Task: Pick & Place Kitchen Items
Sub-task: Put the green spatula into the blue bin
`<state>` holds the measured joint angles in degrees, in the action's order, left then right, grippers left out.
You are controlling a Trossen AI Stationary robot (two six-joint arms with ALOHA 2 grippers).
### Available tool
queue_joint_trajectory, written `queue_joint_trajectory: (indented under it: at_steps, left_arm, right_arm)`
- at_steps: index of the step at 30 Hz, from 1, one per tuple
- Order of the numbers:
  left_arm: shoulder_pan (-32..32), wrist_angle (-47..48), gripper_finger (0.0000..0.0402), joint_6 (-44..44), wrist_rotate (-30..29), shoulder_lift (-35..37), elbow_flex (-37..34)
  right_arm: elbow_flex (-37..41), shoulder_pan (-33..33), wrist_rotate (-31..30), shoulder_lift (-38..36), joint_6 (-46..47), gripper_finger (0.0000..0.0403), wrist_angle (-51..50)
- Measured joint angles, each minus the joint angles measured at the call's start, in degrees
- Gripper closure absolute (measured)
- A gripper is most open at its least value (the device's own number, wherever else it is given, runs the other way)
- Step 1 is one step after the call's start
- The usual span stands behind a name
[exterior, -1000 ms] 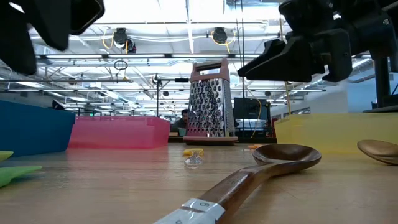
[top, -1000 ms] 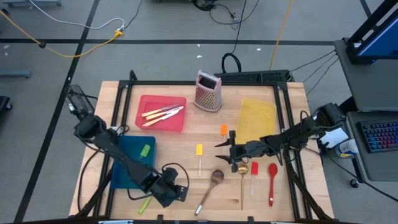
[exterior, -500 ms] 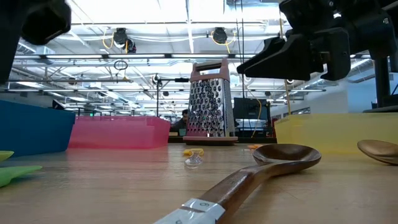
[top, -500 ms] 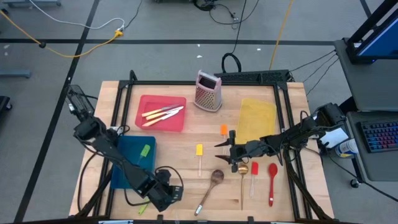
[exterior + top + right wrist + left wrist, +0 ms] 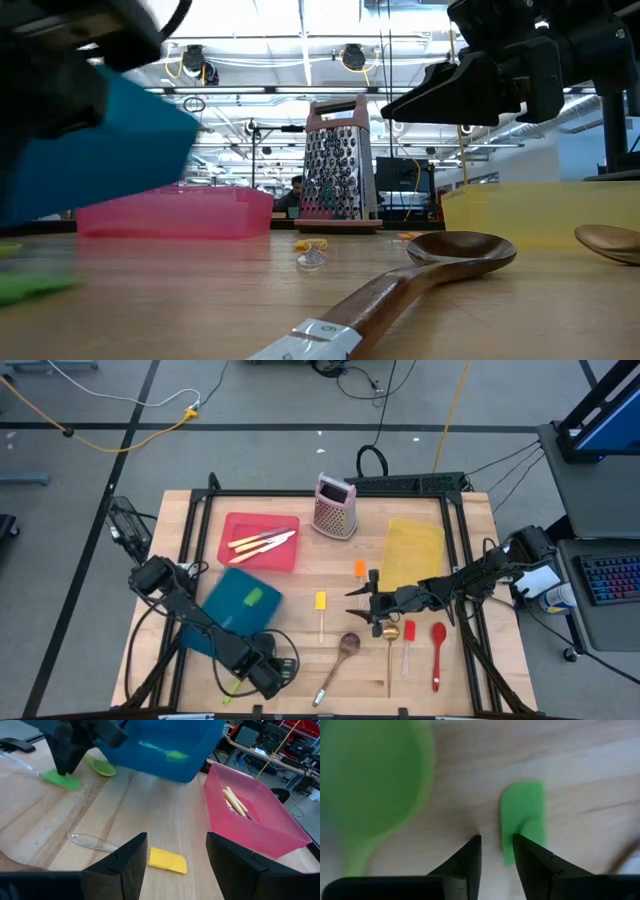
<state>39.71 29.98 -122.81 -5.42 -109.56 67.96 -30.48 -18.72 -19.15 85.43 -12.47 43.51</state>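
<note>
Left tool (image 5: 496,851) narrowly parted over flat green spatula (image 5: 522,817); right tool (image 5: 175,851) open, hovering.

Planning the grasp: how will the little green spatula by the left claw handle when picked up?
The green spatula lies flat on the table, so it probably slides when nudged. It looks thin and small, likely light and maybe bendy.

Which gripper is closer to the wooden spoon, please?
The right gripper: it hangs open just beyond the wooden spoon bowl, toward the grater side. The left gripper sits farther off, by the table's near edge.
</note>
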Motion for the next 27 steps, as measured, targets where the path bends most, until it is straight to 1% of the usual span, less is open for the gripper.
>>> queue_joint_trajectory:
  at_steps: [3, 5, 11, 13, 16, 19, 24, 27]
  left_arm:
    - [-0.77, -0.31, 0.0286, -0.01, -0.56, -0.07, 0.0]
    - [-1.31, -0.17, 0.0286, 1.29, 0.73, 0.0, -0.04]
    - [-2.49, -0.17, 0.0286, 5.63, 1.27, 0.63, -0.04]
    - [-2.89, -0.05, 0.0286, 7.06, 0.76, 1.73, -0.03]
    - [-3.15, 1.57, 0.0286, 8.69, -1.91, 3.64, -0.02]
    - [-3.35, 5.24, 0.0286, 9.06, -4.11, 5.55, -0.02]
    - [-3.9, 14.57, 0.0286, 8.68, -3.82, 7.69, -0.02]
    - [-3.92, 16.62, 0.0286, 9.29, -3.6, 9.42, -0.02]
  right_arm:
    - [0.0, -0.01, 0.0, 0.0, 0.0, 0.0206, 0.02]
    - [0.0, 0.0, 0.0, 0.0, 0.0, 0.0206, 0.05]
    - [0.0, 0.0, -0.01, 0.0, 0.0, 0.0206, 0.06]
    - [0.0, -0.01, -0.01, 0.0, 0.0, 0.0206, 0.09]
    - [0.0, -0.01, -0.01, 0.0, 0.01, 0.0206, 0.25]
    - [0.0, -0.02, -0.01, 0.0, 0.0, 0.0206, 0.45]
    - [0.0, 0.0, -0.01, 0.0, 0.02, 0.0206, 0.48]
    - [0.0, 0.0, -0.01, 0.0, 0.02, 0.0206, 0.61]
